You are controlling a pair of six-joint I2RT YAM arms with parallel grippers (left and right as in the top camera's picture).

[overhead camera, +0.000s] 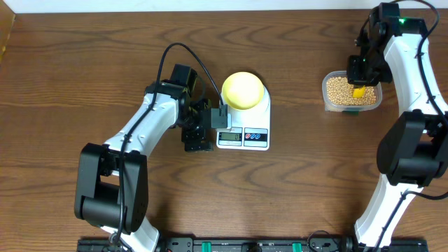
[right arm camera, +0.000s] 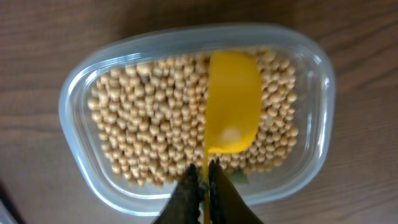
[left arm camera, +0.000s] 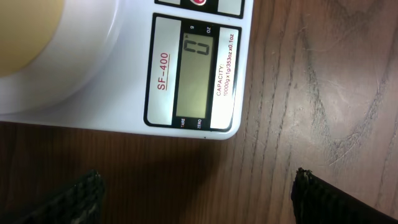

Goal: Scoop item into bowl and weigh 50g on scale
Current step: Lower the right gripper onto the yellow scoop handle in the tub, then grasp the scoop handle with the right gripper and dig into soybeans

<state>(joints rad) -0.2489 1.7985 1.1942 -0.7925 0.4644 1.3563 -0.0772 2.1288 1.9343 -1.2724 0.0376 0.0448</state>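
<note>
Meanwhile, the small tan beans lie heaped in a clear plastic tub at the far right of the wooden table, well apart from the weighing station. A yellow scoop hangs with its cup over the beans, hollow side up and with nothing in it; whether it rests on them cannot be told. The right gripper has its fingers clenched on the scoop's thin handle above the tub.

At the centre of the table, the pale yellow-green bowl sits on the far end of the white scale, with no beans in it. The scale's grey display and coloured buttons run along its near edge; the screen shows a single digit beside the label SF-400.

The left gripper hovers just left of the scale's display end, fingers spread wide and grasping nothing, its dark fingertips apart from the scale over bare wood.
</note>
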